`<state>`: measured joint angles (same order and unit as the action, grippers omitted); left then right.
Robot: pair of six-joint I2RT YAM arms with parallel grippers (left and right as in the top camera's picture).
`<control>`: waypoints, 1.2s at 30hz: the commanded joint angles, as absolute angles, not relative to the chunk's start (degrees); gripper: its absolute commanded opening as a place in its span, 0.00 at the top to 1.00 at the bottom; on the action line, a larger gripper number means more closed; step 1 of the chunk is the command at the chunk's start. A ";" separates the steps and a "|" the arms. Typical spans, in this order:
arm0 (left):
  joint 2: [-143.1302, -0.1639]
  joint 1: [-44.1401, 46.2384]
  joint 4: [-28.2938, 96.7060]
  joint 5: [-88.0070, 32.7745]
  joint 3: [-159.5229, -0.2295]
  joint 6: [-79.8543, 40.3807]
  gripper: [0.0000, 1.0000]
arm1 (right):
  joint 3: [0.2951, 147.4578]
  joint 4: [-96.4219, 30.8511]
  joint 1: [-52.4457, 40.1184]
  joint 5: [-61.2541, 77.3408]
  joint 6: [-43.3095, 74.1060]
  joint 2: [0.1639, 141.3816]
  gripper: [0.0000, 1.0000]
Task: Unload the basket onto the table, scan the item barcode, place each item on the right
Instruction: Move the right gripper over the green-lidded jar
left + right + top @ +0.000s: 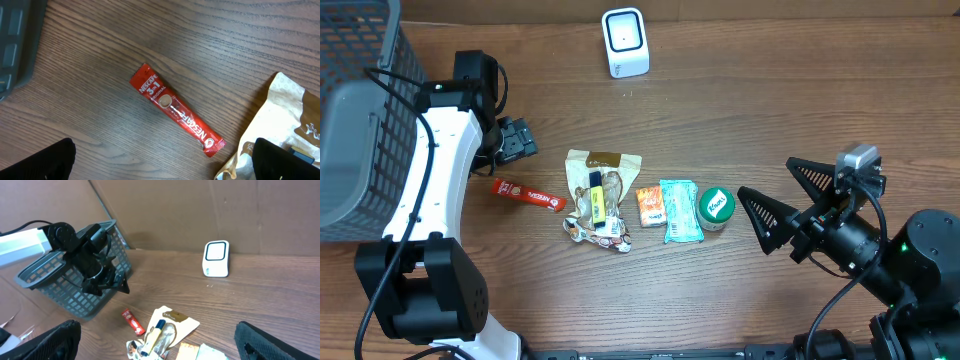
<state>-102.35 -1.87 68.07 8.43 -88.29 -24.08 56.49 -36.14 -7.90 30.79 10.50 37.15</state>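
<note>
Jaws of left gripper [517, 140] and right gripper [782, 195] stand spread and empty, while the left wrist view cuts off the beige pouch [280, 125] near the red coffee stick [177, 114].

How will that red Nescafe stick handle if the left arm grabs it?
Likely floppy: the red Nescafe stick is a thin, flat sachet. Probably light for its size too. Its glossy wrap lies flush on the table, so a pinch may slip off.
</note>
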 commanded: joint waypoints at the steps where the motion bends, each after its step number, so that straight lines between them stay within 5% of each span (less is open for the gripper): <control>1: -102.32 -1.85 68.10 8.99 -89.19 -24.45 0.00 | 57.39 -36.38 -7.88 31.83 10.72 37.74 0.00; 16: -102.32 -1.85 68.10 8.99 -89.19 -24.45 0.00 | 57.36 -38.74 -7.86 29.12 13.23 39.29 0.00; 36: -102.32 -1.85 68.10 8.99 -89.19 -24.45 0.00 | 57.41 -43.24 -8.62 29.21 23.07 62.02 0.00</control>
<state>-102.35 -1.87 68.10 8.43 -88.29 -24.08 56.47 -43.44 -8.29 28.34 22.11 61.89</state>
